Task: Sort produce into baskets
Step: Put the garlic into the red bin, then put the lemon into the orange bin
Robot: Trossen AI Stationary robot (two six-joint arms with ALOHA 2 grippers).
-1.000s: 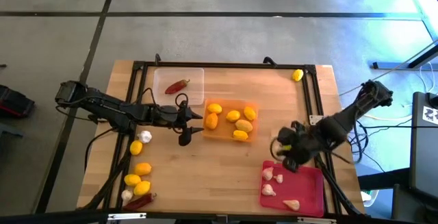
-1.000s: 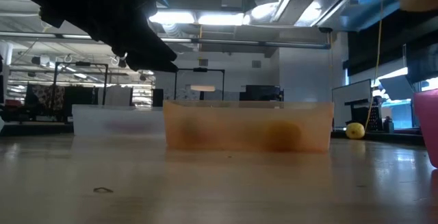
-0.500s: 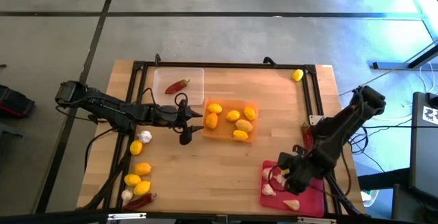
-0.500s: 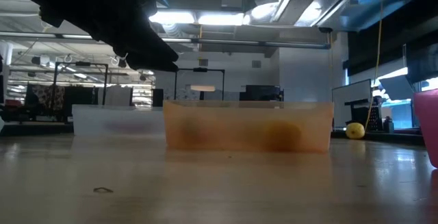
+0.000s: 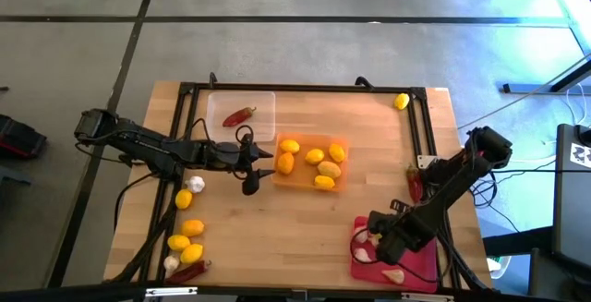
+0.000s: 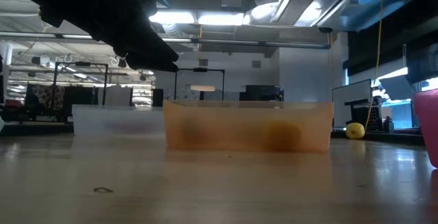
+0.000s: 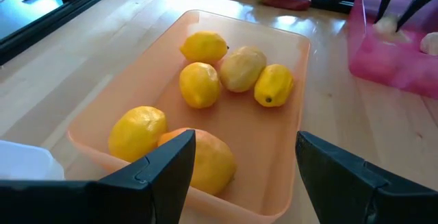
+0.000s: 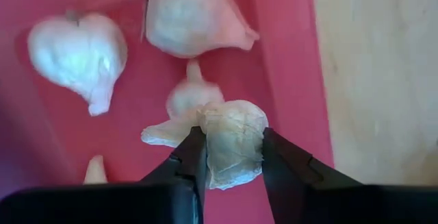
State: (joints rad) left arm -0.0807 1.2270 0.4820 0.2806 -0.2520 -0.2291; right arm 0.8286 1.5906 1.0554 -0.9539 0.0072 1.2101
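My right gripper (image 5: 374, 238) is over the far left part of the red-pink tray (image 5: 416, 263), shut on a whitish garlic bulb (image 8: 236, 125). Several other garlic bulbs (image 8: 79, 49) lie in that tray. My left gripper (image 5: 262, 164) hangs open and empty just left of the orange tray (image 5: 342, 145), which holds several lemons (image 7: 200, 83). The clear tray (image 5: 263, 126) at the far left holds one dark red chili (image 5: 238, 115). My right gripper pinches the garlic bulb by its two opposite sides (image 8: 254, 138) between its two fingers (image 8: 190, 154). The fingers come from above, pointing down. The bulb sits low over the tray floor, above another bulb (image 8: 185, 101); whether it touches that one I cannot tell.
Loose lemons (image 5: 191, 227), garlic (image 5: 196, 184) and a chili (image 5: 189, 271) lie along the table's left side. A lemon (image 5: 401, 102) lies at the far right corner, a chili (image 5: 413, 184) by the right frame rail. A black frame (image 5: 305, 88) borders the work area.
My right gripper has gone toward the table's near edge and a little left with the garlic bulb, coming down over the red-pink tray. It stays shut on the bulb.
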